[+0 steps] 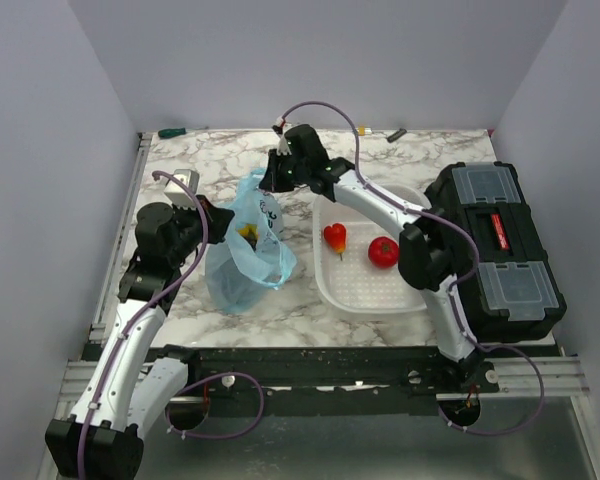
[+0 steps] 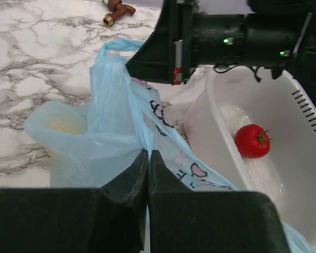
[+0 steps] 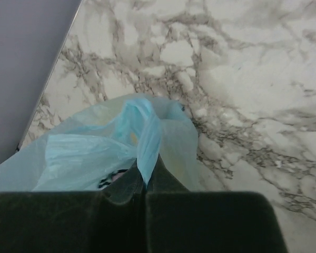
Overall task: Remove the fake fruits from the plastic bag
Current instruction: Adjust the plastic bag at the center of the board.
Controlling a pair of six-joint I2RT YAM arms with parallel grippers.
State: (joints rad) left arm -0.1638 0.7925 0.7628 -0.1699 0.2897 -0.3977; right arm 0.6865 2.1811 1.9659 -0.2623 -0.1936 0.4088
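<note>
Left gripper (image 2: 148,157): jaws pressed together, pinching the film of the plastic bag (image 2: 95,147) on its left flank. The bag sits on the marbled surface (image 1: 215,160) between my two arms, mouth up. Right gripper (image 3: 146,176): also closed, nipping a twisted fold at the bag's far rim.

Risks as I judge them:
- Both grippers are committed to the bag, so neither is free to reach in. Letting one go could let the mouth collapse over the fruit.
- Pulling the two pinches apart could tear the film or let it slip out.
- Lifting too high may tip the bag, and a round fruit would roll across the surface.

Materials: the film is thin, translucent light blue and crumpled, with a black-and-pink print. One pale yellow fruit (image 2: 66,124), rounded, shows through it low inside. I cannot make out any other fruit in the bag. To the right is a white perforated basket (image 1: 332,292), rigid, holding a glossy red round fruit (image 1: 383,251).
</note>
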